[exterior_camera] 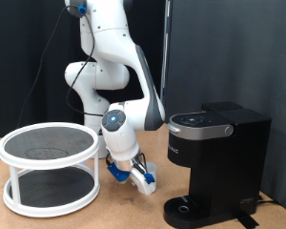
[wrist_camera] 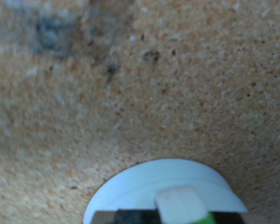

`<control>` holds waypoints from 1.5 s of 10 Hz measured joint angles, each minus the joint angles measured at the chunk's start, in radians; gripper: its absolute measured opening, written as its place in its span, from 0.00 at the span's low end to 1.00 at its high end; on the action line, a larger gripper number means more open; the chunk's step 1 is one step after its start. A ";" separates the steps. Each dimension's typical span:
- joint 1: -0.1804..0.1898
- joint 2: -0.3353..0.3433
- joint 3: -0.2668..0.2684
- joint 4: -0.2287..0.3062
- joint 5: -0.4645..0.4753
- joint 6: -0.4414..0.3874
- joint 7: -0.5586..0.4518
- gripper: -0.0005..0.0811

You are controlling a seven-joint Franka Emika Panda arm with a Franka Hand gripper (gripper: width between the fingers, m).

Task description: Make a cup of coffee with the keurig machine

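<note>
- The white-and-blue two-finger gripper (exterior_camera: pixel 141 177) hangs low over the brown particle-board tabletop (exterior_camera: pixel 105 215), at about 9 o'clock from the black boxy keurig machine (exterior_camera: pixel 214 162), presumably taking hold of the white cup there.
- In the wrist view the white cup sits right at the fingers; whether they are clenched on it or merely over it I cannot tell.
- The keurig machine stands with its lid down and its round drip base (exterior_camera: pixel 186 207) bare, at 6 o'clock under the spout.
- The plain white cup shows just behind the gripper's fingers.
- A white two-tier round rack with dark mesh shelves (exterior_camera: pixel 50 164) stands at 9 o'clock from the gripper, well apart.
</note>
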 joint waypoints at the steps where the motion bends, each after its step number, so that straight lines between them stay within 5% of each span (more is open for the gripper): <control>1: 0.000 -0.007 0.004 -0.007 0.030 0.008 0.026 0.01; 5: 0.000 -0.053 0.016 -0.025 0.169 0.012 0.044 0.01; 9: 0.004 -0.087 0.056 -0.035 0.378 0.126 0.131 0.01; 15: 0.011 -0.067 0.064 0.046 0.423 0.141 0.328 0.01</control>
